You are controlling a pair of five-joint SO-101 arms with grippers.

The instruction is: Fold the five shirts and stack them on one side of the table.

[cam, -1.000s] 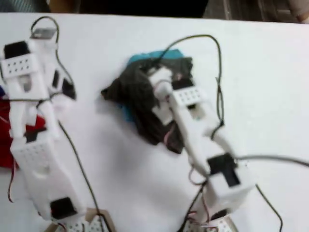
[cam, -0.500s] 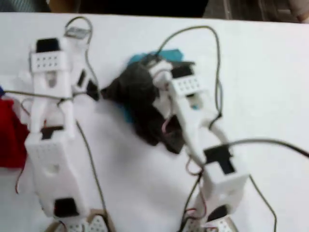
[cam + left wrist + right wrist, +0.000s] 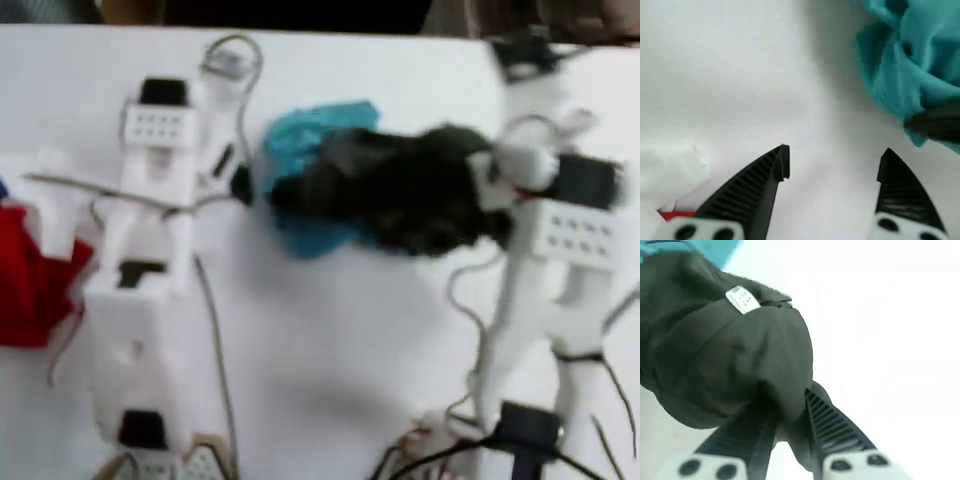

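The black shirt [image 3: 400, 190] is stretched across the white table [image 3: 330, 380], up towards twelve o'clock from its centre. Its three-o'clock end is clamped by the right gripper [image 3: 790, 407], whose jaws are drawn narrow on a bunched fold. A small white label [image 3: 742, 299] is seen on the gathered cloth. The nine-o'clock end of the black shirt is laid over the teal shirt [image 3: 310, 135], which is crumpled and shows at eleven and seven o'clock of that end. The left gripper [image 3: 836, 160] is held wide and empty over bare table, just at nine o'clock of the teal shirt. The red shirt [image 3: 30, 285] is heaped at the table's nine-o'clock edge, with a white cloth [image 3: 670, 170], possibly another shirt, touching it.
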